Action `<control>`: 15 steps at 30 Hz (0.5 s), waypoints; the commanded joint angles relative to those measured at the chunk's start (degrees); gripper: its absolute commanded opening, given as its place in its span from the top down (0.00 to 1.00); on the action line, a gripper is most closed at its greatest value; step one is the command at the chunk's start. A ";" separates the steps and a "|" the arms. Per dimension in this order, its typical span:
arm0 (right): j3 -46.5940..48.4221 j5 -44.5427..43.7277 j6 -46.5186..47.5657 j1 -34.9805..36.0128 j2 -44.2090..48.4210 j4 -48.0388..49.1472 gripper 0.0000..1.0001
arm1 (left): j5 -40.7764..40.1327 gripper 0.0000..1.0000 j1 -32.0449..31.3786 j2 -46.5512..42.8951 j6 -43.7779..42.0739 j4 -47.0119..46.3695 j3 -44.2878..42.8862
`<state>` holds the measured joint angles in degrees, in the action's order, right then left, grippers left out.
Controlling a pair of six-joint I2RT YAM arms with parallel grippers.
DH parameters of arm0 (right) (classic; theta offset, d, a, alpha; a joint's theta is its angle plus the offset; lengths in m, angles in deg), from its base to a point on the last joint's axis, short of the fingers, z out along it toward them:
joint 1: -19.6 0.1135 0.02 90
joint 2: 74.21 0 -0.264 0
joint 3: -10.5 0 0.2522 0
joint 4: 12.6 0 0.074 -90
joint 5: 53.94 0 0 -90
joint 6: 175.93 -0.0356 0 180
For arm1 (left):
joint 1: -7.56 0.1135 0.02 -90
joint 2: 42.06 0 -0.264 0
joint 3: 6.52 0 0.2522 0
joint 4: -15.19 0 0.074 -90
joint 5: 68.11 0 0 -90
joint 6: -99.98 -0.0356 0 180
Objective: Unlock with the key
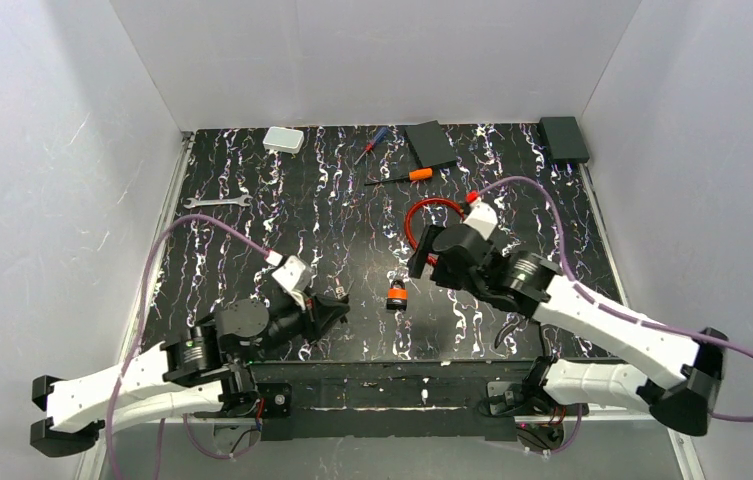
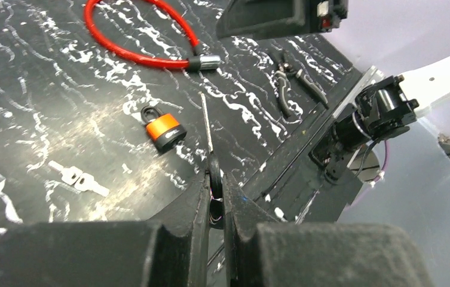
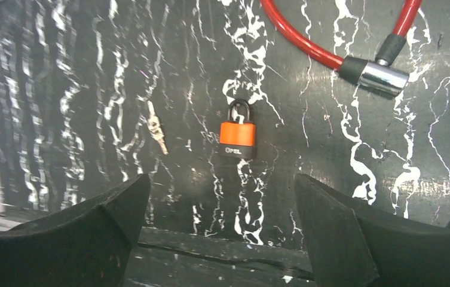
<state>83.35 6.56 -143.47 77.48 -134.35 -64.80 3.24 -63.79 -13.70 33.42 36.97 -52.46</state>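
Since the padlock (image 3: pixel 237 139) lies flat and loose on the table (image 1: pixel 252 250), the step in hand, as I judge it, is to steady it before the key goes in. The right gripper (image 3: pixel 221 179) hangs above the padlock with its fingers spread wide and nothing between them. It should come down and close on the orange sides, clear of the shackle and of the black band at the foot, where the keyhole most likely sits. The hole itself is not visible.

The left gripper (image 2: pixel 215 179), near the padlock on its left, has its fingers pressed together on the key (image 2: pixel 208 125), pinching its dark head. The blade runs past the padlock's side towards the metal end of the red cable (image 3: pixel 303 40) beyond it, so it is not yet aimed at the lock. Once the padlock is held and its foot turned towards the left arm, the blade should be lined up with the keyhole, pushed straight in without side load, then twisted. A thin blade gripped only by its head could swivel if it meets the lock's body off-centre.

The key shows edge-on: a slim silvery blade on a small round dark head. A spare key (image 3: pixel 156 134), pale and flat, lies on the table just left of the padlock.
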 commanded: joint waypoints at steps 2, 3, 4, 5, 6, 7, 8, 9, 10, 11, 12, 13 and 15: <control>1.60 3.54 2.34 0.20 -7.92 0.58 0.02 | -4.09 1.00 0.16 -2.95 -0.37 23.13 -7.86; 1.60 4.12 2.84 0.21 -9.45 1.23 0.02 | -3.92 1.00 0.20 -2.85 -0.90 24.44 -8.92; 1.75 4.71 3.33 0.21 -11.06 1.70 0.02 | -3.14 1.00 0.17 -2.57 -1.71 25.52 -9.80; 2.00 5.23 3.97 0.28 -12.60 2.25 0.02 | -3.05 1.00 0.18 -2.11 -2.44 27.07 -10.70; 2.26 5.64 4.84 0.36 -14.33 2.71 0.02 | -3.36 1.00 0.16 -1.63 -2.84 28.57 -11.45; 2.78 5.97 5.23 0.45 -15.98 2.87 0.02 | -3.63 1.00 0.20 -1.18 -3.13 30.32 -12.03; 3.31 6.04 5.55 0.47 -17.61 2.91 0.02 | -3.86 1.00 0.17 -0.86 -3.40 31.61 -12.30; 3.81 6.20 5.93 0.54 -19.09 3.01 0.02 | -3.88 1.00 0.16 -0.71 -3.55 32.53 -12.44; 4.26 6.36 6.24 0.56 -20.48 3.03 0.02 | -3.36 1.00 0.16 -0.62 -3.65 32.77 -12.40; 4.74 6.23 6.36 0.56 -21.77 2.99 0.02 | -2.54 1.00 0.16 -0.66 -3.85 32.23 -12.19; 5.04 6.13 6.45 0.56 -22.77 3.27 0.02 | -1.51 1.00 0.16 -0.63 -4.03 31.57 -11.82; 5.00 6.24 6.66 0.56 -23.73 3.80 0.02 | -0.62 1.00 0.16 -0.64 -4.28 30.98 -11.56; 4.94 6.80 7.18 0.56 -25.40 5.22 0.02 | 0.15 1.00 0.16 0.21 -4.54 30.85 -11.60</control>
<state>85.42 12.86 -138.14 77.79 -157.78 -62.57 1.86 -63.79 -14.44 30.45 66.10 -63.26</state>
